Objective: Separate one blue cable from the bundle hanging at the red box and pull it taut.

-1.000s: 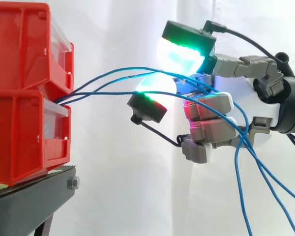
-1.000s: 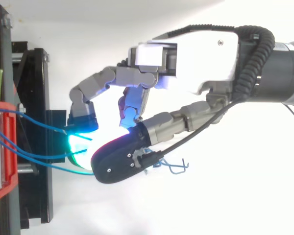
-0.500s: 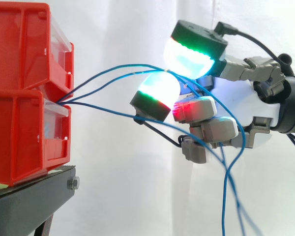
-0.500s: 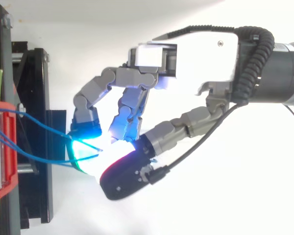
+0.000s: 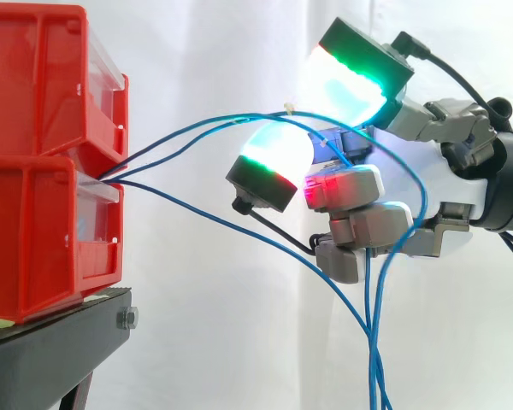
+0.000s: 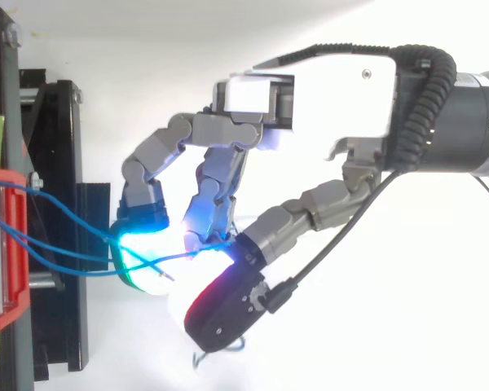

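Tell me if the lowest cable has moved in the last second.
Yes: the lowest cable has dropped, now sloping down and right from the red bins.

Two stacked red bins, three blue cables, one black stand, one hand

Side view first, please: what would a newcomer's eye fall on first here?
The robot hand at right, its fingertips glowing green and cyan. Next, the blue cables arching from the red bins at left into its curled fingers, then hanging down.
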{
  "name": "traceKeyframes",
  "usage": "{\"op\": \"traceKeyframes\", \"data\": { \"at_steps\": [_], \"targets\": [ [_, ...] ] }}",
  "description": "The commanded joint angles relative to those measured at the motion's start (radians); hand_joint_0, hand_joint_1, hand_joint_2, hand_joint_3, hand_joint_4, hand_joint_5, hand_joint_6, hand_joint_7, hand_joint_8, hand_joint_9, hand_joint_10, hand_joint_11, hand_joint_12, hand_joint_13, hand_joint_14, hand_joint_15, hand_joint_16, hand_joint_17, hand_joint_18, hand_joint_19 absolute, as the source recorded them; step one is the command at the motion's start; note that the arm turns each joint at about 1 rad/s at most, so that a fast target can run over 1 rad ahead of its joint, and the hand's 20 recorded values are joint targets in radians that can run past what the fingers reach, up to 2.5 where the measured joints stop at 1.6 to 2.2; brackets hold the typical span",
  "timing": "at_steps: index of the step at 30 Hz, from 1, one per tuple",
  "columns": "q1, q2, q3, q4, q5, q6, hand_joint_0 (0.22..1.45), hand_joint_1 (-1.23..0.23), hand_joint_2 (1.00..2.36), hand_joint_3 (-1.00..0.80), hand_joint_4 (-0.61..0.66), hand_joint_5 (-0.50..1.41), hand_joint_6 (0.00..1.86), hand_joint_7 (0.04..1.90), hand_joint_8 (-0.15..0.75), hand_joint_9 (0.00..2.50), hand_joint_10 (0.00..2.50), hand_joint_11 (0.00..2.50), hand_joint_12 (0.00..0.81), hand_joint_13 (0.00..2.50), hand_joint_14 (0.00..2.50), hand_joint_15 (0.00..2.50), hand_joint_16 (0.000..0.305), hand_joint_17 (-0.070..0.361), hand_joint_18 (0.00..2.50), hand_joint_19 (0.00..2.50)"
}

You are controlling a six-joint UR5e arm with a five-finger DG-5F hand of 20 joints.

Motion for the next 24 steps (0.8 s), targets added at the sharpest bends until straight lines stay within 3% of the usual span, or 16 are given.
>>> {"op": "traceKeyframes", "data": {
  "at_steps": [1,9,15,24],
  "targets": [
    [0.000,0.000,0.000,0.000,0.000,0.000,0.63,-0.67,1.00,-0.50,0.20,-0.19,0.83,0.99,0.359,1.25,0.02,1.15,0.406,1.35,0.03,0.98,0.046,0.104,1.11,0.78],
    [0.000,0.000,0.000,0.000,0.003,0.000,0.68,-0.76,1.01,-0.37,0.18,-0.20,0.83,1.01,0.352,1.21,0.02,1.17,0.403,1.34,0.03,0.99,0.047,0.106,1.11,0.78],
    [0.002,0.000,0.000,0.000,0.003,0.000,0.75,-0.85,1.00,-0.45,0.19,-0.20,0.83,0.98,0.344,1.16,0.02,1.16,0.401,1.30,0.03,0.98,0.046,0.104,1.09,0.76],
    [0.000,0.000,0.000,-0.003,0.003,0.000,0.57,-0.69,1.00,-0.50,0.21,-0.19,0.80,0.99,0.357,1.21,0.02,1.14,0.412,1.34,0.03,0.99,0.048,0.107,1.11,0.79]
  ]
}}
